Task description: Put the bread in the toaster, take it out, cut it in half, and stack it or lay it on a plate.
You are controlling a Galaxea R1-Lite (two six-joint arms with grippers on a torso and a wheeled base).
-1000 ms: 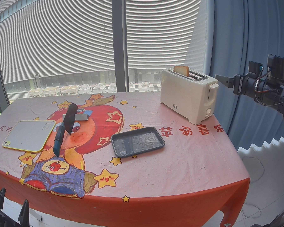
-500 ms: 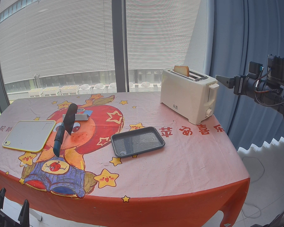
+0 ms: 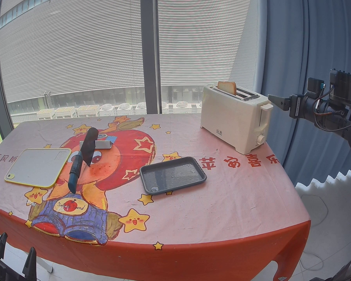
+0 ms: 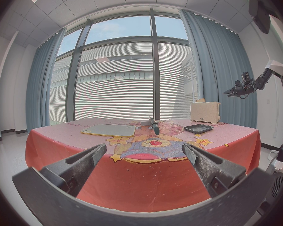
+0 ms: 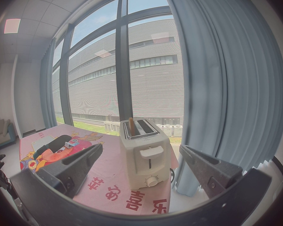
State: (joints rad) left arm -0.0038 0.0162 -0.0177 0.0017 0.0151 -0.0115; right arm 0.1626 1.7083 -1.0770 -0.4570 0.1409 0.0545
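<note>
1. Counted on the table (image 3: 230, 203): one toaster (image 3: 234, 118), one slice of bread (image 3: 226, 87), one grey tray (image 3: 172, 175), one knife (image 3: 80, 159), one cutting board (image 3: 37, 167), one small grey block (image 3: 97, 143).
2. Counted on top of the toaster: two slots. Found in one of them: the single slice, standing upright and poking above the rim.
3. Found near the middle of the table, between knife and toaster and apart from both: the tray, lying flat, its bottom bare to view.
4. Found just beside the board: the knife, blade end at the grey block, handle pointing toward the near edge.
5. Seen in the air off the table's right side, near the toaster's lever end but apart from it: right gripper (image 3: 279, 101), fingers spread wide, nothing between them.
6. Seen low before the table's near left corner: left gripper (image 4: 143, 148), fingers likewise spread wide, gripping nothing.
</note>
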